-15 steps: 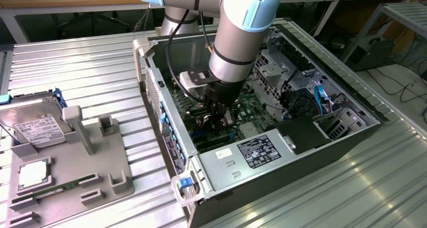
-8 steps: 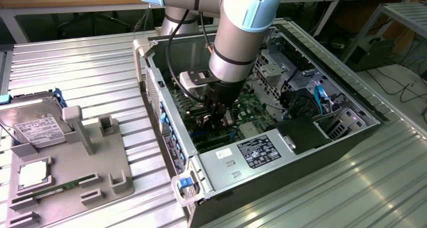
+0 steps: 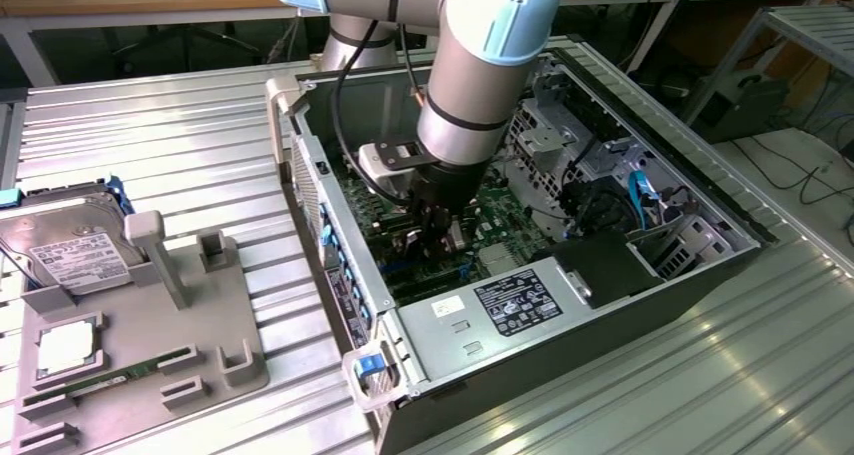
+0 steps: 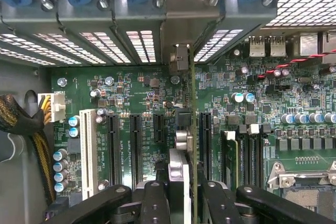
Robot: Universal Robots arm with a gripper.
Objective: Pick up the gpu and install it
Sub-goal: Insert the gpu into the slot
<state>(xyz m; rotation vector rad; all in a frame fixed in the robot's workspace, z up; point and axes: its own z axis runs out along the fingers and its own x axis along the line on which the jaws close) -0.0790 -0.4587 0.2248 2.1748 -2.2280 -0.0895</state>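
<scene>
The gripper (image 4: 181,192) was clamped on the gpu (image 4: 192,129), which the wrist view caught edge-on as a thin green board standing upright between the black fingers (image 4: 155,198), reaching from the jaws toward the slotted rear wall of the computer case (image 3: 667,305). In the exterior view the gripper (image 3: 438,237) was deep inside the open case, low over the motherboard (image 4: 136,103), with the card just beside the black expansion slots (image 4: 135,148). The card looked light and stiff but fragile: a thin board carrying small parts. It seemed best gripped flat across its faces near the upper edge, away from the connector edge.
</scene>
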